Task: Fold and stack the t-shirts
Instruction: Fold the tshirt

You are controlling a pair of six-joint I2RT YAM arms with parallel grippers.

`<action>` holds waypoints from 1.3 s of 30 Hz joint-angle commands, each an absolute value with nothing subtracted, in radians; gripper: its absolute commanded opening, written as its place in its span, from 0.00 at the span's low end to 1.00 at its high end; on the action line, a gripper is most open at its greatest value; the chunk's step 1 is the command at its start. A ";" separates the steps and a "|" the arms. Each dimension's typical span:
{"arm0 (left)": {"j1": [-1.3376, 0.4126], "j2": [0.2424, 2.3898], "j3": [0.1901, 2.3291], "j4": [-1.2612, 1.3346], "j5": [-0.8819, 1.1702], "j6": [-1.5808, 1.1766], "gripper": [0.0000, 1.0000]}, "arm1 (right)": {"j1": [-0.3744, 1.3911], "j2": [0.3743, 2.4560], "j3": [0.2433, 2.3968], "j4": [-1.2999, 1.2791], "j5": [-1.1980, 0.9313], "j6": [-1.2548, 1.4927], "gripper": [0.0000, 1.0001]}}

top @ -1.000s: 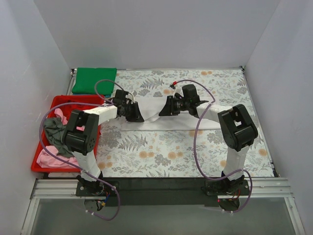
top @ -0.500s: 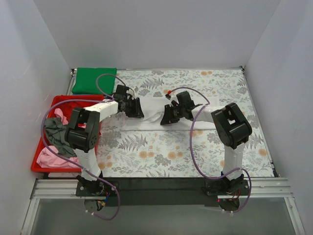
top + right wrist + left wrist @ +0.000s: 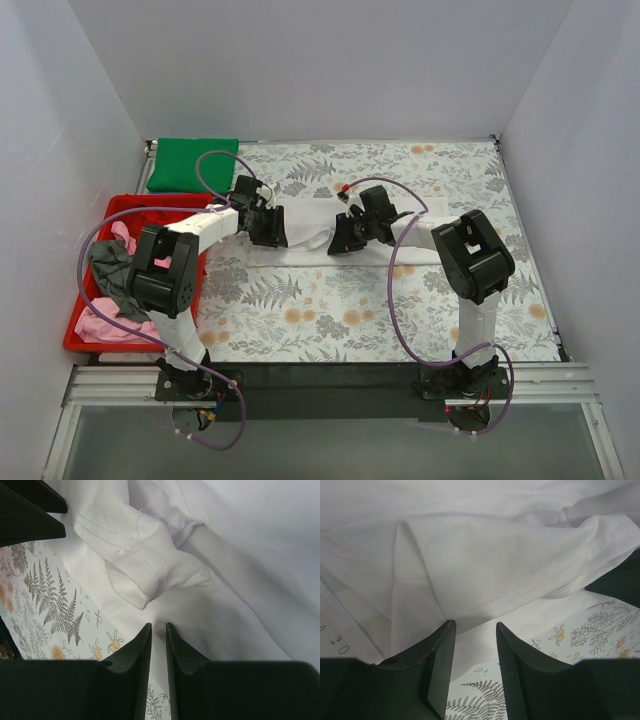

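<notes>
The large white t-shirt (image 3: 300,252) lies as a long folded band across the middle of the floral cloth. My left gripper (image 3: 272,232) is low over its left part; in the left wrist view the gripper (image 3: 475,625) has its jaws apart, with a hemmed fold of the shirt (image 3: 485,555) just ahead. My right gripper (image 3: 338,240) is over the shirt's middle; in the right wrist view it (image 3: 158,626) has jaws narrowly apart above flat white cloth, a hemmed sleeve (image 3: 135,550) lying ahead. The green t-shirt (image 3: 192,165) lies folded at the back left.
A red plastic bin (image 3: 118,206) at the left edge holds a pink t-shirt (image 3: 105,322) and a grey one (image 3: 112,270). The grey floral cloth (image 3: 400,310) covers the table. White walls stand close on three sides.
The right gripper came down onto the white t-shirt; it moved left and nearer, and the left one shifted slightly back and left. The shirt's band looks flatter.
</notes>
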State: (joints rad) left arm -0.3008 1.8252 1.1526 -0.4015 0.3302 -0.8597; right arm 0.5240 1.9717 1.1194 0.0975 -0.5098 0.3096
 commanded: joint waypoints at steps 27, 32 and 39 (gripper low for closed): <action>-0.288 1.847 1.207 -0.445 0.353 -0.925 0.21 | 0.528 2.000 1.146 0.061 -0.469 0.281 0.26; -0.273 1.848 1.249 -0.456 0.345 -0.927 0.05 | 0.528 1.999 1.144 0.058 -0.465 0.278 0.26; -0.230 1.896 1.363 -0.459 0.382 -0.931 0.00 | 0.528 1.999 1.138 0.058 -0.460 0.272 0.27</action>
State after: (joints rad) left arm -0.2508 1.8797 1.2896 -0.4633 0.3470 -0.9272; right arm 0.5240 1.9797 1.1355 0.0826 -0.5068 0.3065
